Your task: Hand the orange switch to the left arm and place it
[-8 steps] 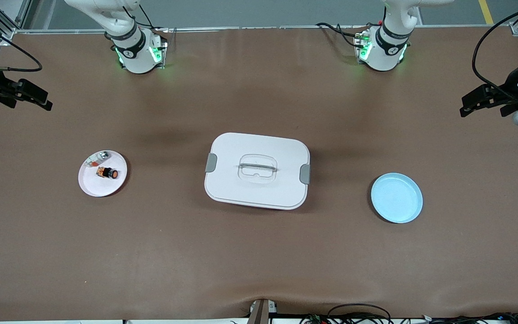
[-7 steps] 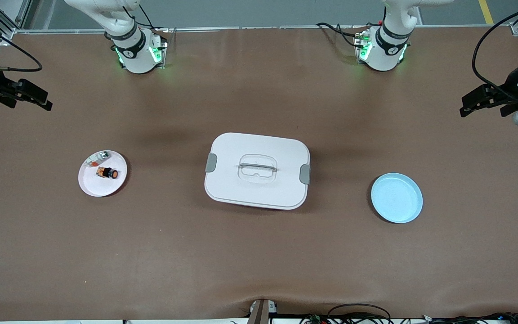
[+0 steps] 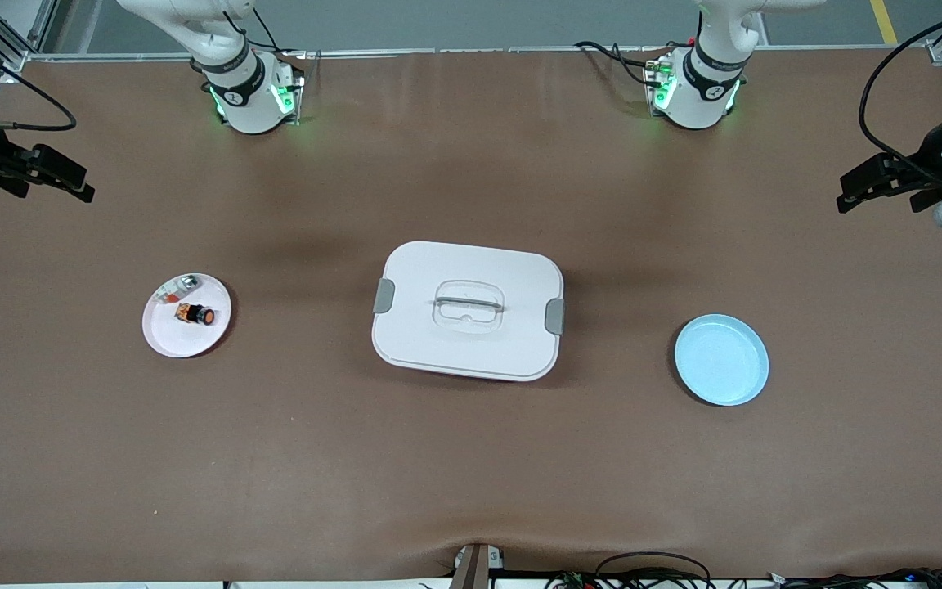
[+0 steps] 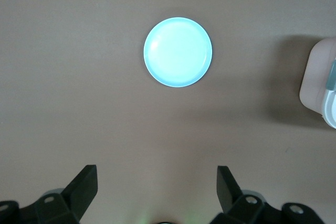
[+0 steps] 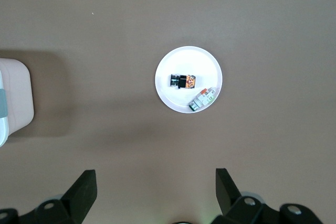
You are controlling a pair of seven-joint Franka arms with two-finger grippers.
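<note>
Right gripper (image 5: 152, 192) hangs spread high over the counter (image 3: 471, 458), left gripper (image 4: 155, 192) likewise, waiting. I'd drop the right one squarely onto the switch (image 3: 195, 313) on the white plate (image 3: 172, 339), clear of the box (image 3: 468, 309).

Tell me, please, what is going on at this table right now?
Nothing is being handled yet. The orange switch lies on the white plate beside a small clear piece, toward the right arm's end. The closed box sits mid-table, with an empty blue plate toward the left arm's end. The right pincer and left pincer hang open, high over those plates.
</note>
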